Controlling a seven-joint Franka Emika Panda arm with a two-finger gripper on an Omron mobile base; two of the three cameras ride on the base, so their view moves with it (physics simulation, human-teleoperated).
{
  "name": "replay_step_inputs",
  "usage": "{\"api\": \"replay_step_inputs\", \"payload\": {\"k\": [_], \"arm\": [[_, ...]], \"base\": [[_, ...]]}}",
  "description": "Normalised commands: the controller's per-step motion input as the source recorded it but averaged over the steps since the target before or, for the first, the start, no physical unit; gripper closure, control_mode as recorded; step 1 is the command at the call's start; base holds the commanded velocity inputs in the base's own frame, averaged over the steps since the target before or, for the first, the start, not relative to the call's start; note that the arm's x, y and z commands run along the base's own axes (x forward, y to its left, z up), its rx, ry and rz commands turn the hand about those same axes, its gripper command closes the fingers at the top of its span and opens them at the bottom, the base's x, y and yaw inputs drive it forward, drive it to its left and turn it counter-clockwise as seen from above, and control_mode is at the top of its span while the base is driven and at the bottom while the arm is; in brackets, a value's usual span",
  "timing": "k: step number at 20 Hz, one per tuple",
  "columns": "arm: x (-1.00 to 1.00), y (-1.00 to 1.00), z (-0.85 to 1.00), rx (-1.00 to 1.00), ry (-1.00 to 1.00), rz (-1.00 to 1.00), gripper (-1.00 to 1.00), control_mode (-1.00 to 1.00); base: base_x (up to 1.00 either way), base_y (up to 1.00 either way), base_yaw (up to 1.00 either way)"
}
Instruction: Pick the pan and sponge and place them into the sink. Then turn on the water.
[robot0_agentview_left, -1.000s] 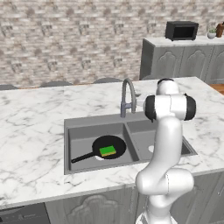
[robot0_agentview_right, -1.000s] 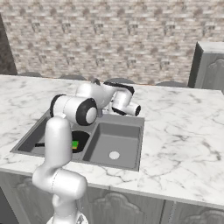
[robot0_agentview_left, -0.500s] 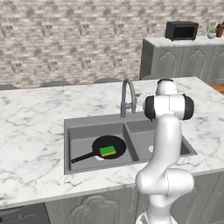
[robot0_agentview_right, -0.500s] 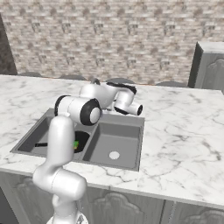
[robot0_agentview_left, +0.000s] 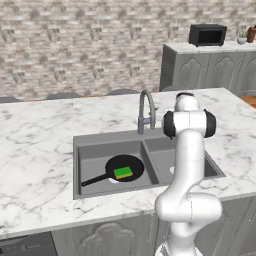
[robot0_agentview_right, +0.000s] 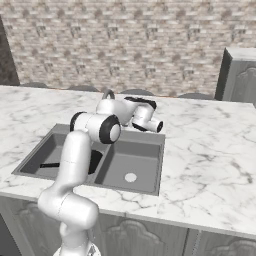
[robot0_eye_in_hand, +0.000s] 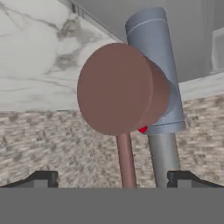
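With one frying pan (robot0_agentview_left: 124, 167) and one green sponge (robot0_agentview_left: 123, 173) lying on it already in the left basin of the double sink (robot0_agentview_left: 111, 145), the robot's remaining job, by the look of things, was the water: no stream fell from the single arched faucet (robot0_agentview_left: 145, 106), which stood at the sink's back rim on the marble worktop (robot0_agentview_left: 35, 150). The claw (robot0_eye_in_hand: 111, 177) faced the faucet's base at close range, its two dark fingertips (robot0_eye_in_hand: 43, 178) set wide apart with nothing between them, the brown lever handle (robot0_eye_in_hand: 120, 89) and its thin stem dead ahead beside the grey faucet body. In the right base view the hand hung over the sink's back rim by the faucet. The next move likely called for pressing or nudging that lever sideways to start the flow, a push that would need contact kept square so the fingers did not slip off the rounded knob. Two basins, each apparently with one drain, waited below.
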Motion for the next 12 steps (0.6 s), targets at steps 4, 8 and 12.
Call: {"api": "replay_step_inputs", "payload": {"k": [4, 8, 12], "arm": [[0.44, 0.00, -0.18, 0.00, 0.00, 0.00, -1.00, -1.00], [0.48, 0.00, -0.10, 0.00, 0.00, 0.00, -1.00, -1.00], [0.50, -0.04, -0.03, 0.04, 0.02, 0.00, -1.00, -1.00]], "base": [[0.00, 0.00, 0.00], [0.00, 0.00, 0.00], [0.00, 0.00, 0.00]]}}
